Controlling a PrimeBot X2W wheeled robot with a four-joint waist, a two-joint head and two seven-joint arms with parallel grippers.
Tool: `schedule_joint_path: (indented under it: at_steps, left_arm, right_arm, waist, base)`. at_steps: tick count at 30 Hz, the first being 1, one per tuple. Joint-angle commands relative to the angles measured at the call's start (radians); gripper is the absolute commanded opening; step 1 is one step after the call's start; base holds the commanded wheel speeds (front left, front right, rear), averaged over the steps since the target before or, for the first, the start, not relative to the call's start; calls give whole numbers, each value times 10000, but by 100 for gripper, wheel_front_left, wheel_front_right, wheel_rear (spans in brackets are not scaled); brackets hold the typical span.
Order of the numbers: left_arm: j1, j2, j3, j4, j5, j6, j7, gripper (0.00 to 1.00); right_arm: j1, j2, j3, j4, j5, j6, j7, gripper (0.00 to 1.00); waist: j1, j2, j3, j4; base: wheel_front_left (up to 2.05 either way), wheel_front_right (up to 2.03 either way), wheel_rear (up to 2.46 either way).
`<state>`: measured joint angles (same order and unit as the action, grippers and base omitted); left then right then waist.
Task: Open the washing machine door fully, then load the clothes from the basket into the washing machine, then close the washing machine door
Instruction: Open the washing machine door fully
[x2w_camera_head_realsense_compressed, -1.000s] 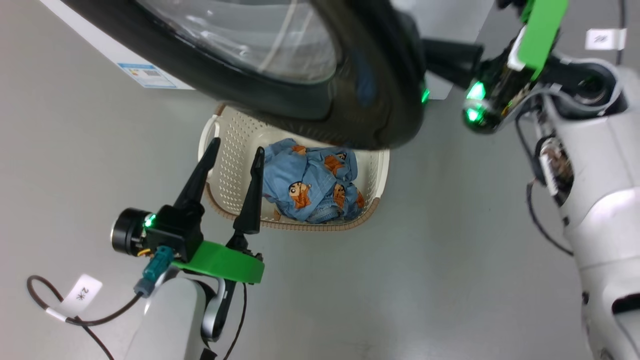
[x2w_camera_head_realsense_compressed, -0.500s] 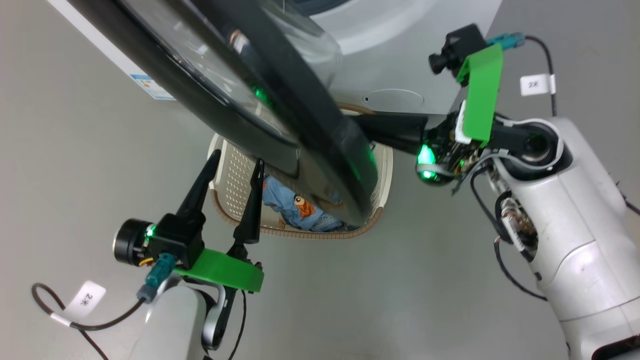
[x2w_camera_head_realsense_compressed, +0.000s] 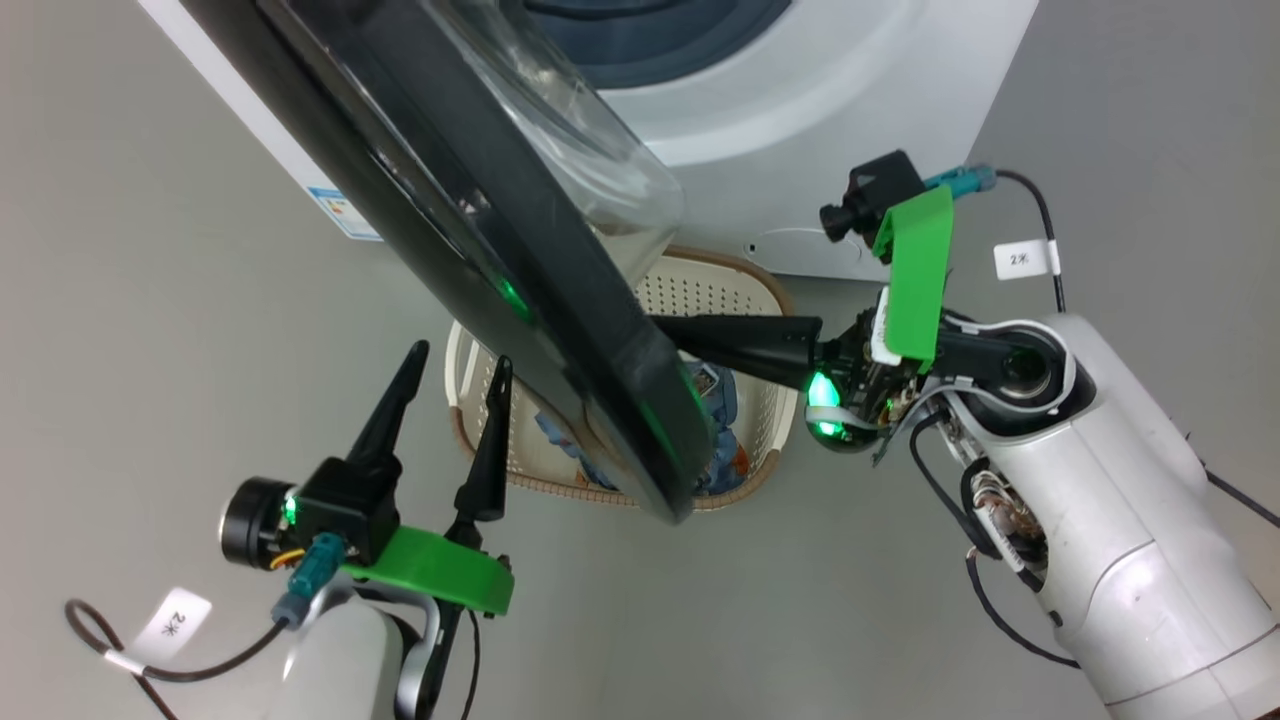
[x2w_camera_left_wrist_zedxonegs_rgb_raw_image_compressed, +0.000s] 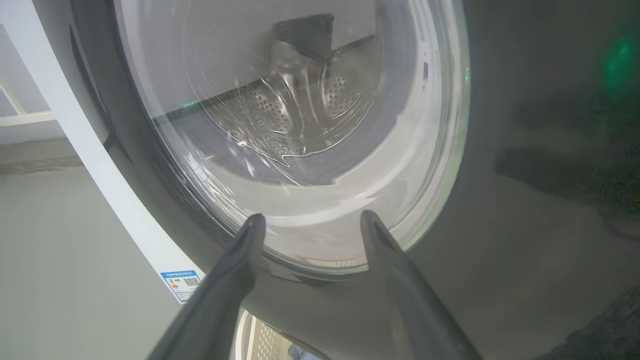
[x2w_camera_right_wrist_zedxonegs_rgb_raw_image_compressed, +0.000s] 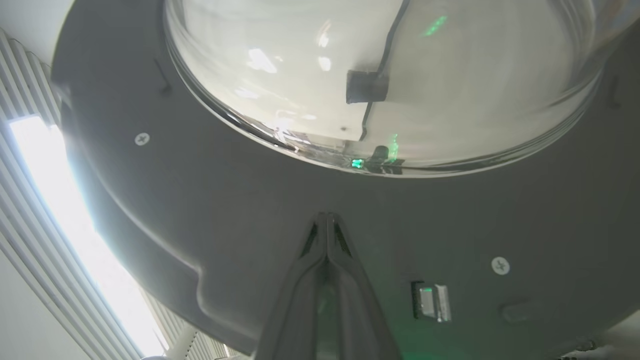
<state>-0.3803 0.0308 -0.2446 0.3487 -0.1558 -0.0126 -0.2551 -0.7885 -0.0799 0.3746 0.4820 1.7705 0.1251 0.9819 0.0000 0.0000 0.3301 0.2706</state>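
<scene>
The washing machine door (x2w_camera_head_realsense_compressed: 520, 300) stands partly open and is seen edge-on, its glass bowl (x2w_camera_head_realsense_compressed: 590, 160) bulging toward the white washing machine (x2w_camera_head_realsense_compressed: 830, 110). My right gripper (x2w_camera_head_realsense_compressed: 668, 327) is shut, empty, its tip against the door's grey inner face (x2w_camera_right_wrist_zedxonegs_rgb_raw_image_compressed: 250, 210) just below the bowl (x2w_camera_right_wrist_zedxonegs_rgb_raw_image_compressed: 380, 75). My left gripper (x2w_camera_head_realsense_compressed: 458, 358) hangs open in front of the door's outer side (x2w_camera_left_wrist_zedxonegs_rgb_raw_image_compressed: 525, 225), apart from it. The basket (x2w_camera_head_realsense_compressed: 700, 290) sits on the floor under the door. The blue printed clothes (x2w_camera_head_realsense_compressed: 718, 395) lie in it, mostly hidden by the door's rim.
Grey floor lies all around. A blue label (x2w_camera_left_wrist_zedxonegs_rgb_raw_image_compressed: 182, 281) marks the machine's lower corner. The steel drum (x2w_camera_left_wrist_zedxonegs_rgb_raw_image_compressed: 280, 110) shows through the glass. A metal latch (x2w_camera_right_wrist_zedxonegs_rgb_raw_image_compressed: 430, 302) sits on the door's inner face, right of my right fingers. Cables hang from both forearms.
The door has swung further open, from facing the camera to edge-on, with my shut right gripper behind it. The head view has shifted. My left gripper has stayed open, hardly moving.
</scene>
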Motion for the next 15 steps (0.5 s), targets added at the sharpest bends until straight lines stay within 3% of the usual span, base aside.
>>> schedule_joint_path:
  at_steps: [1,15]
  left_arm:
    - [187,195,368,-129,117,-33,-67,100]
    - [581,195,615,93,178,-126,-67,100]
  right_arm:
    - [237,296,207,-283,213,56,-22,0]
    - [1046,-17,-216,-587,357,56,-1842,0]
  waist:
    - [1,0,-197,54]
    - [1,0,-969,-327]
  base:
    - [0,0,0]
    - [0,0,0]
